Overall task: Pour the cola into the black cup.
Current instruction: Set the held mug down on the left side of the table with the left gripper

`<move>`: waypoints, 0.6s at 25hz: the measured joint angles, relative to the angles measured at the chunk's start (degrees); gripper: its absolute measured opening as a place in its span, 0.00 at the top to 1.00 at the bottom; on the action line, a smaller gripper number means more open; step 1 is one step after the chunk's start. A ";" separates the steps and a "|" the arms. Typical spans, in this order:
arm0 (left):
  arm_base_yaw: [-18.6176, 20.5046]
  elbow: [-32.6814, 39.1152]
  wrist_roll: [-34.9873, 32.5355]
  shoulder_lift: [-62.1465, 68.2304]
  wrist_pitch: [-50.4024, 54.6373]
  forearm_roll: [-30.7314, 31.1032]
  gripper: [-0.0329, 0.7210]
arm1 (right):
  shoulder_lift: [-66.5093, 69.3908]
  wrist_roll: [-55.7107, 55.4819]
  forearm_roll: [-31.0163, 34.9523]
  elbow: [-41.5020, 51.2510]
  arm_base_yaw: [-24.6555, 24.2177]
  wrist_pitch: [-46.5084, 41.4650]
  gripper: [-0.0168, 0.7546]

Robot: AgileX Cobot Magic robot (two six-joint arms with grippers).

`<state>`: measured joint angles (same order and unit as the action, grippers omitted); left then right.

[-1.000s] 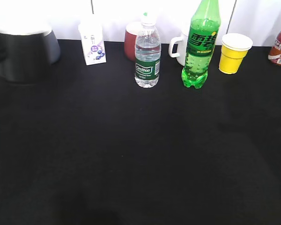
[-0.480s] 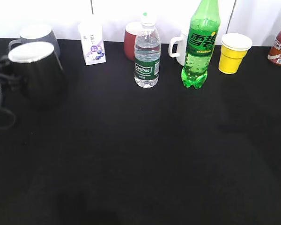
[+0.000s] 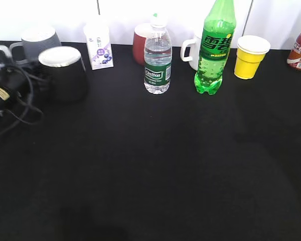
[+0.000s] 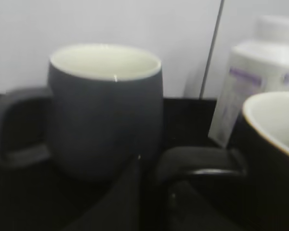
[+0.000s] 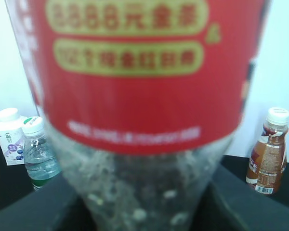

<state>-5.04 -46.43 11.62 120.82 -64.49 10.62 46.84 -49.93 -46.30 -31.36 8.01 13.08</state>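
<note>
Left end effector [image 4: 192, 168] clamps the black cup's [image 3: 65, 73] handle, right clamps the cola [image 5: 139, 72]; the cup could clip the grey mug [image 3: 37, 39] just beside it.

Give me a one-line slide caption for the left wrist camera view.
Left gripper holding the wide black mug with white inside by its handle, beside the grey mug.

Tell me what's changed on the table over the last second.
The black cup, held at its handle by the left gripper, has moved right along the table's back edge, uncovering the grey mug behind it. The water bottle, green soda bottle and yellow cup stayed put.
</note>
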 joint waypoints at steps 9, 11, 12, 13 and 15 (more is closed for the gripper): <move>0.00 -1.25 0.93 1.22 -2.56 4.54 0.76 | 0.00 0.00 -0.35 0.00 0.00 0.07 0.50; 0.00 -1.25 1.13 1.22 -2.80 4.85 0.60 | 0.00 0.00 -0.35 0.00 0.00 0.07 0.50; 0.00 -1.25 1.17 1.22 -2.99 4.85 0.55 | 0.00 0.00 -0.35 0.00 0.00 0.07 0.50; 0.00 -1.20 1.19 1.22 -3.29 4.85 0.53 | 0.00 0.00 -0.35 0.00 0.00 0.07 0.50; 0.00 0.19 1.35 1.22 -4.49 4.75 0.51 | 0.00 0.00 -0.61 0.00 0.00 0.07 0.50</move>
<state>-5.04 -46.24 12.97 122.04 -68.98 15.37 46.84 -49.93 -46.92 -31.36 8.01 13.15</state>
